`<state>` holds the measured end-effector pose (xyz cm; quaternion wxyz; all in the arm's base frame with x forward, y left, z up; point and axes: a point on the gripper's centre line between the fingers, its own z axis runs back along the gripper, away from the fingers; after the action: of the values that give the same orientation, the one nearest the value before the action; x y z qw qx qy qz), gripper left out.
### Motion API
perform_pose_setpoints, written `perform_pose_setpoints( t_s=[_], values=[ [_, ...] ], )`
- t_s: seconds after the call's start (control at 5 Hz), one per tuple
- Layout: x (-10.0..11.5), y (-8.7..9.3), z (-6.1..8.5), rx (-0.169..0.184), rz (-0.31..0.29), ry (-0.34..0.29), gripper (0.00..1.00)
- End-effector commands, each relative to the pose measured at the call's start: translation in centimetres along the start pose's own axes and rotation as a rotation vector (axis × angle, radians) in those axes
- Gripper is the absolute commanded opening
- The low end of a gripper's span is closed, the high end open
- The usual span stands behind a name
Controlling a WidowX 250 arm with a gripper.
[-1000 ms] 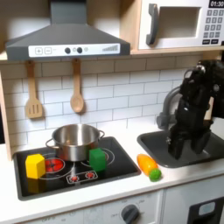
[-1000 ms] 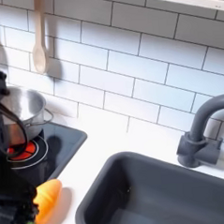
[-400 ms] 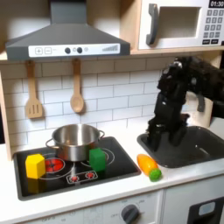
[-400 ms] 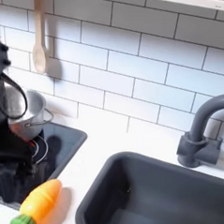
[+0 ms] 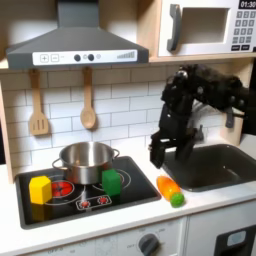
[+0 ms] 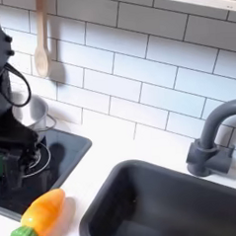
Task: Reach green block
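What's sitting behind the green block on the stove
In the first exterior view, the steel pot stands right behind the green block on the black cooktop. The pot's inside can be partly seen from this angle.

first exterior view: frontal, wide, faces backsplash | second exterior view: close, oblique | shared: stove [image 5: 85, 190] [image 6: 53, 154]

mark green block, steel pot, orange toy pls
green block [image 5: 111, 180]: first exterior view, front face.
steel pot [image 5: 86, 156]: first exterior view, rim.
orange toy [image 6: 44, 212]: second exterior view, orange body.
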<state>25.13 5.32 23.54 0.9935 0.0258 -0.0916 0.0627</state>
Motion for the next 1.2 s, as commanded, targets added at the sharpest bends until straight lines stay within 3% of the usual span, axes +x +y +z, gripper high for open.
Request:
perform_pose_setpoints(
  t_s=[0.0,1.0],
  values=[
    [2.4,1.4,-0.8,0.007,-0.008,-0.004,1.0],
    [6.5,4.0,-2.9,0.024,0.023,-0.009,1.0]
  ],
)
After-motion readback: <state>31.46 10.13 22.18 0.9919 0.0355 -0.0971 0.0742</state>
